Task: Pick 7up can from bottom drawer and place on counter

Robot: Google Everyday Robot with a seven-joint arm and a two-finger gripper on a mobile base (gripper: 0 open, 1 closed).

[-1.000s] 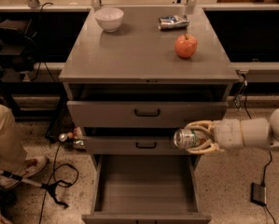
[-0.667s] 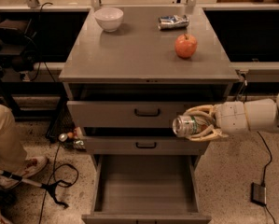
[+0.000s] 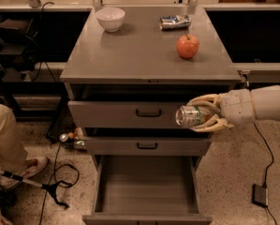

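Note:
My gripper (image 3: 201, 114) comes in from the right and is shut on the 7up can (image 3: 192, 116), a green-and-white can held on its side with its silver end facing left. It hangs in front of the top drawer's right part, below the counter (image 3: 139, 55) edge. The bottom drawer (image 3: 146, 191) is pulled out below and its grey floor is bare.
On the counter stand a white bowl (image 3: 110, 18) at the back left, a crushed silver-and-blue can (image 3: 174, 22) at the back and a red apple (image 3: 187, 46) at the right. A person's leg (image 3: 6, 144) and cables lie at the left on the floor.
My gripper has risen with the can from the middle drawer's height to the top drawer's front.

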